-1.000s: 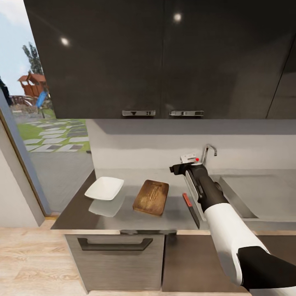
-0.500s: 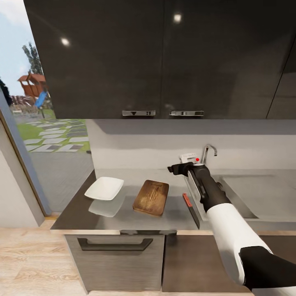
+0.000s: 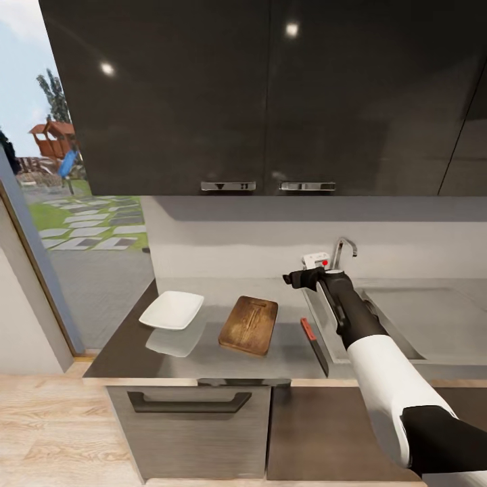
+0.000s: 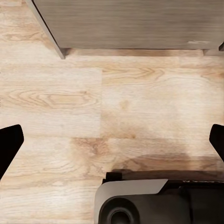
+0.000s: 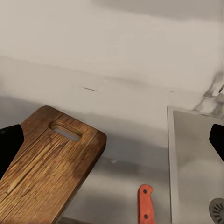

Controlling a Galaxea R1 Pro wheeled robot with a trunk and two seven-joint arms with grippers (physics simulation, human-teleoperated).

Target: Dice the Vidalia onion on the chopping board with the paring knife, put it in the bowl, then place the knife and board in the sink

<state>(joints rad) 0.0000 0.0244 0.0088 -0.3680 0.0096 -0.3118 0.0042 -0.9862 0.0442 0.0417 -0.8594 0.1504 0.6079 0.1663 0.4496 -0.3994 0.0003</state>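
The brown chopping board [image 3: 249, 325] lies on the dark countertop [image 3: 128, 345], with the white bowl [image 3: 172, 309] to its left. Between the board and the sink [image 3: 399, 338] lies the paring knife [image 3: 308, 329], red handle away from me. My right gripper [image 3: 297, 277] hovers open above the sink's left rim, near the tap [image 3: 342, 249]. In the right wrist view the board [image 5: 46, 168], the knife's handle [image 5: 145, 210] and the basin's drain [image 5: 217, 208] lie below the spread fingertips [image 5: 9, 145]. My left gripper [image 4: 112, 140] hangs open over the floor. The Vidalia onion is out of view.
Dark wall cabinets [image 3: 270, 95] hang above the worktop. A drawer front [image 3: 189, 406] sits under the counter. A glass door [image 3: 74, 223] to the garden is at the left. The wooden floor [image 4: 112, 102] and the robot's base [image 4: 154, 200] lie under the left gripper.
My right gripper has drifted slightly to the right, toward the tap. The board, bowl and knife have not moved.
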